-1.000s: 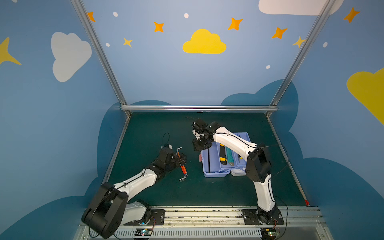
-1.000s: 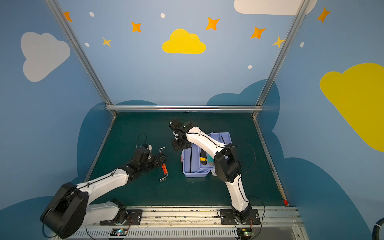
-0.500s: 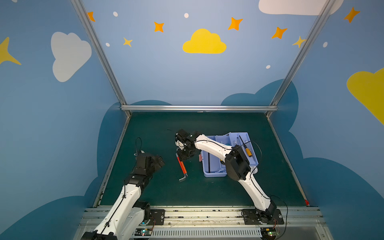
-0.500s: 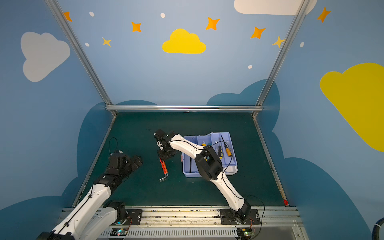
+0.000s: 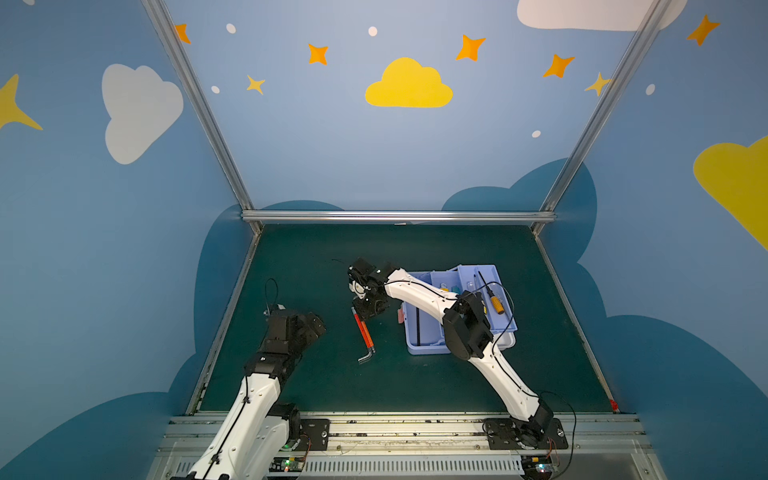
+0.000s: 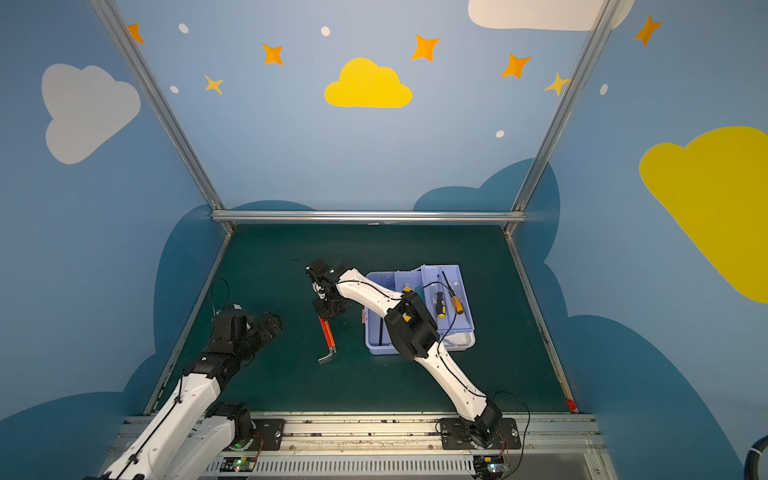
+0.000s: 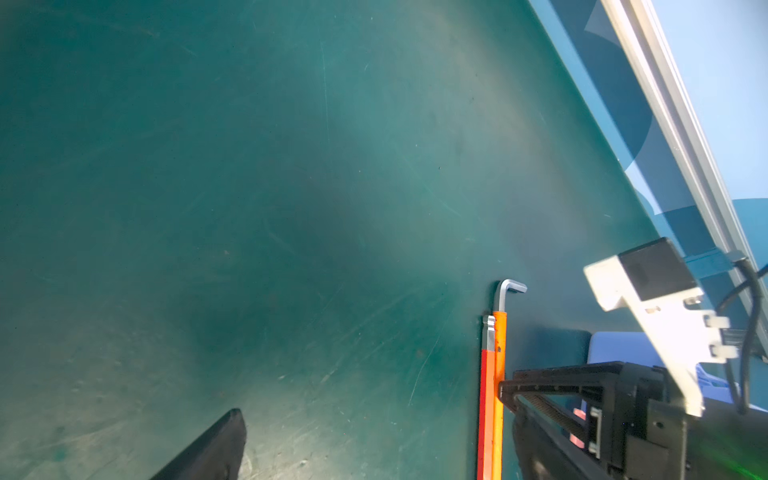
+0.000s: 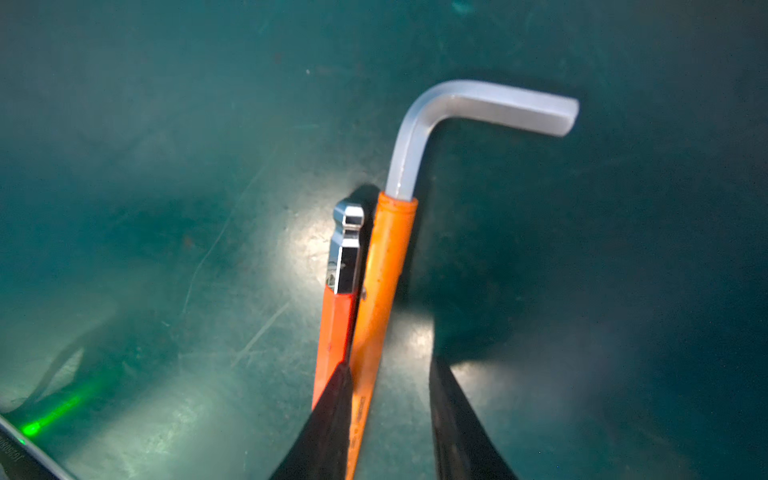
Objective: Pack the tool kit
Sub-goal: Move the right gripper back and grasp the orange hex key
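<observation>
Two hex keys [image 5: 363, 330] lie touching side by side on the green mat [image 5: 374, 249], just left of the tool kit [image 5: 419, 349]. Bare mat lies to their left, far and near. The right gripper [image 8: 390, 363] is over their far ends, its fingers partly apart around the orange-sleeved key [image 8: 382, 291], with a gap at one finger. The red-sleeved key [image 8: 338, 332] lies outside them. The left gripper [image 5: 318, 326] hangs wide open and empty near the mat's left edge. Two screwdrivers [image 6: 439, 303] lie in the kit's tray [image 6: 464, 291]. The print on the orange sleeve is unreadable.
</observation>
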Robot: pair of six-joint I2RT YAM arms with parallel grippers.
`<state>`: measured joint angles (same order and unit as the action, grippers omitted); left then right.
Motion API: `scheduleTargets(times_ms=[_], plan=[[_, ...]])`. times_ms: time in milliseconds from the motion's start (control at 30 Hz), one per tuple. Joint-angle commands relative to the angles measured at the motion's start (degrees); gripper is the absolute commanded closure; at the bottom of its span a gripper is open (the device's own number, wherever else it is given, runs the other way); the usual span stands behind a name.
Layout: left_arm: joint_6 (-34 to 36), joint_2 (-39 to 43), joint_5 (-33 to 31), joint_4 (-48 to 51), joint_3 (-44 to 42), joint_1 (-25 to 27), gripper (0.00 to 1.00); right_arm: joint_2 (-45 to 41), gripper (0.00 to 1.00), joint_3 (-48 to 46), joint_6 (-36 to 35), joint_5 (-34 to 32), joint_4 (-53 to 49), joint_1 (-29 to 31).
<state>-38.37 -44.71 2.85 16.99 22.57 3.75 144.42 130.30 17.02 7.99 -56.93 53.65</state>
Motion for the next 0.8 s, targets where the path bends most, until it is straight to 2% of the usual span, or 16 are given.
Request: scheduleTargets(times_ms=[0,400,767], plan=[[0.40,0.42,0.57,1.03,-0.42,-0.38,0.00,2.01,0.67,0.92,-0.64,-0.88,-2.49,0.36],[0.58,1.07,0.40,1.25,-0.85,-0.59,0.00,5.67,0.68,4.64,-3.85,-15.13,-8.55,2.59],[0.59,1.23,0.41,1.04,-1.20,-0.76,0.00,9.02,0.69,6.02,-6.79,-15.61,-6.86,4.34]])
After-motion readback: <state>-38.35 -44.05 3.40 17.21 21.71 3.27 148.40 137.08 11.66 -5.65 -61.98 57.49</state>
